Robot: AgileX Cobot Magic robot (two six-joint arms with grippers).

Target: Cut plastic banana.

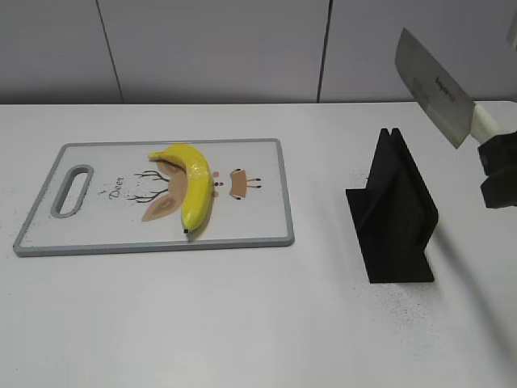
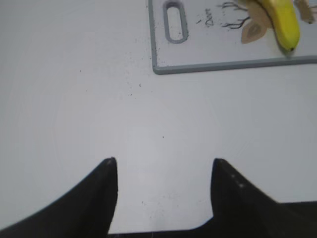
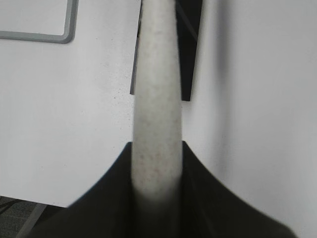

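Note:
A yellow plastic banana (image 1: 194, 186) lies on a white cutting board with a grey rim (image 1: 279, 194); both also show at the top right of the left wrist view, the banana (image 2: 283, 22) and the board (image 2: 223, 65). My right gripper (image 1: 494, 166) is shut on the white handle (image 3: 157, 99) of a cleaver and holds it in the air at the far right, the blade (image 1: 432, 85) raised above the black knife stand. My left gripper (image 2: 163, 163) is open and empty over bare table, short of the board. It is out of the exterior view.
A black knife stand (image 1: 393, 212) sits on the white table right of the board; its top shows in the right wrist view (image 3: 190, 39). A corner of the board (image 3: 64, 34) shows there too. A grey wall is behind.

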